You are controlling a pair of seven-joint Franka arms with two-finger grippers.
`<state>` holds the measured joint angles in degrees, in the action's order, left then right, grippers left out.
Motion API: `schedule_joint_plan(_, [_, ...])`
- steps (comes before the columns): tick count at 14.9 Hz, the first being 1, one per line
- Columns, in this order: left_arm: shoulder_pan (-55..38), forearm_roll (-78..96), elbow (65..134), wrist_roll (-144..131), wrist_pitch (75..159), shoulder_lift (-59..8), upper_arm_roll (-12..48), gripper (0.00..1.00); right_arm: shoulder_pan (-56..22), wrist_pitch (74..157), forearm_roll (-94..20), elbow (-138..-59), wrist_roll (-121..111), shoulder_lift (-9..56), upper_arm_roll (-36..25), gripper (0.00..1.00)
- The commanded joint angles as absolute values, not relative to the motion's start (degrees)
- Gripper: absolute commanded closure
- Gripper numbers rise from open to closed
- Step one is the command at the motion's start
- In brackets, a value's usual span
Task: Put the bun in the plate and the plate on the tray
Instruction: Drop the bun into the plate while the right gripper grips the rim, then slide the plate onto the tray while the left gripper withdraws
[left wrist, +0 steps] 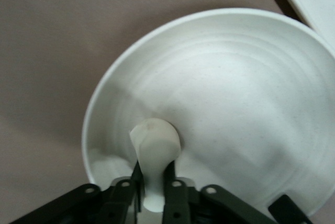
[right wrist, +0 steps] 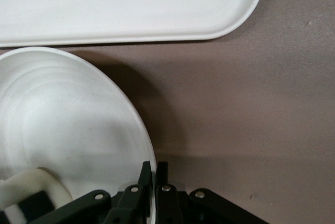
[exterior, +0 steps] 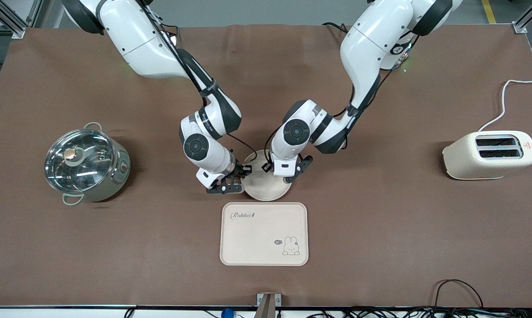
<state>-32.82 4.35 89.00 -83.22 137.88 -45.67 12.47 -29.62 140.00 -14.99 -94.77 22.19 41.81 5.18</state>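
- The tray (exterior: pixel 264 234) reads "Rabbit" in script, with a small bunny drawn at one corner; it lies on the bench (exterior: pixel 381 229) just nearer the front camera than the plate (exterior: pixel 266 185).
- My left wrist view shows the bun (left wrist: pixel 154 153) resting in the plate, my left gripper (left wrist: pixel 154 190) jaws clasping it; the front view hides it under my arm.
- My right gripper (right wrist: pixel 153 182) jaws are pinched on the plate's rim.
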Motion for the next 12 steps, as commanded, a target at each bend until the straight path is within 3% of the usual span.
schedule_joint_plan(1, [-33.49, 5.01, 88.42, -84.63, 140.01, -45.79, 11.95, 0.13, -29.62, 140.89, -15.82, -95.8, 21.97, 41.66, 5.19, 1.0])
schedule_joint_plan(2, [-33.49, 4.49, 88.33, -85.86, 140.01, -45.44, 11.87, 0.0, -29.53, 140.8, -15.82, -95.45, 21.62, 41.57, 5.19, 1.0])
schedule_joint_plan(7, [-31.73, 4.31, 88.16, -86.13, 137.74, -39.92, 11.34, 0.0, -28.83, 140.45, -15.73, -94.05, 20.57, 39.82, 5.1, 1.0])
schedule_joint_plan(12, [-26.12, 4.13, 83.68, -81.94, 125.19, -31.75, 11.25, 0.0, -27.95, 140.71, -16.17, -88.17, 21.09, 40.6, 5.01, 1.0])
